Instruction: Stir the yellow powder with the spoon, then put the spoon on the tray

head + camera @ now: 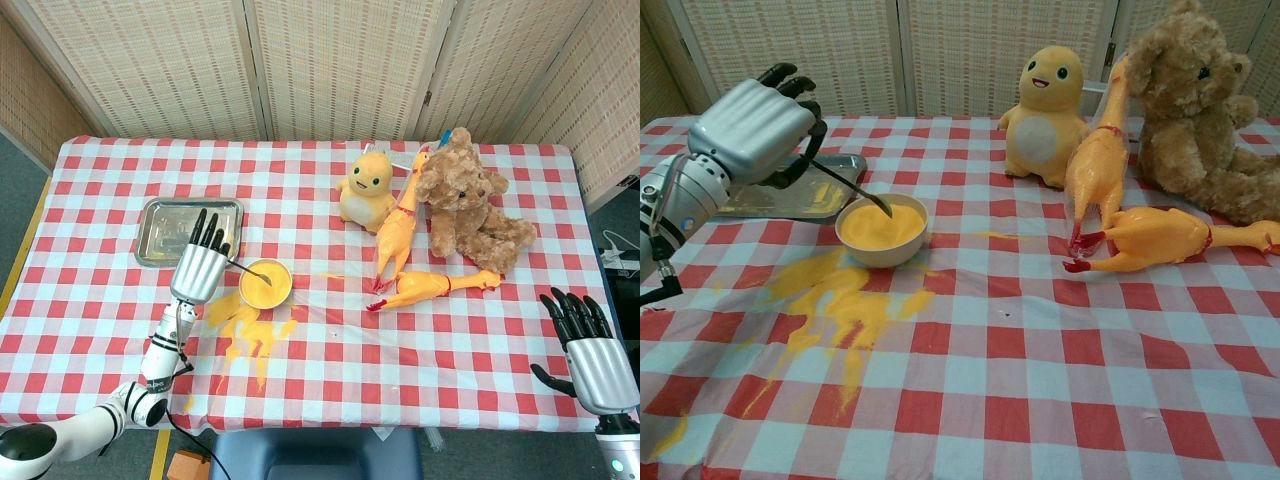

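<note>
A small cream bowl of yellow powder stands left of the table's middle. My left hand hovers left of it and holds the thin metal spoon by its handle. The spoon slants down to the right, its tip at the bowl's far side, on or just over the powder. In the head view the same left hand sits between the steel tray and the bowl. My right hand hangs off the table's front right corner, fingers spread, holding nothing.
Spilled yellow powder streaks the checked cloth in front of the bowl. A yellow plush, two rubber chickens and a brown teddy bear crowd the back right. The tray lies just behind the bowl's left side.
</note>
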Available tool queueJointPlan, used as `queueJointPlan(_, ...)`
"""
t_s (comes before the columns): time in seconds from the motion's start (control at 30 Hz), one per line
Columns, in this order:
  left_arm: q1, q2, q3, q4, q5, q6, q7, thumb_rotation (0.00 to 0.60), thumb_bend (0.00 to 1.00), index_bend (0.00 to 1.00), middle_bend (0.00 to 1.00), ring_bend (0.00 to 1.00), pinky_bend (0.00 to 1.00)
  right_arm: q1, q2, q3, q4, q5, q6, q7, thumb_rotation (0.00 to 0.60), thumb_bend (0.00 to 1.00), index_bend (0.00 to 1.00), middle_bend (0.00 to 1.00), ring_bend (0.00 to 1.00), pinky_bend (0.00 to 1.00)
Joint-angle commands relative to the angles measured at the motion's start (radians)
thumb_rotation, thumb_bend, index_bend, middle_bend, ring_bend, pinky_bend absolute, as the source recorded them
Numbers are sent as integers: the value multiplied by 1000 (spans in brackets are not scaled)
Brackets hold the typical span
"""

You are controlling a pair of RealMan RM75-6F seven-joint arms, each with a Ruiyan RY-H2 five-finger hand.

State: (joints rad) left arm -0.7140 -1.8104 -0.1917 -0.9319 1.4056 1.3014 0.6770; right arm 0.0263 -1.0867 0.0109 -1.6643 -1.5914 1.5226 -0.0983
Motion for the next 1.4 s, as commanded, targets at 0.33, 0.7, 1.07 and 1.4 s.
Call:
queueJointPlan(0.33,44,31,30,-57,-7,4,70,600,821,840,313,81,0,3,-4,-6,-1,-12,-4,-5,600,74,0,0,0,0)
queueJointPlan(0.7,6,-30,15,73,-30,-72,28,600,821,840,313,81,0,2,-3,5,3,12,-3,-3,600,74,0,0,0,0)
queueJointPlan(1.07,-44,-87,-3,201,-29,-108,-30,600,821,840,314,81,0,0,2,15,4,29,0,6,600,74,0,0,0,0)
queueJointPlan(1.4,-84,-126,-22,269,-24,-99,-77,600,822,840,313,81,0,0,6,19,5,39,-2,13,600,74,0,0,0,0)
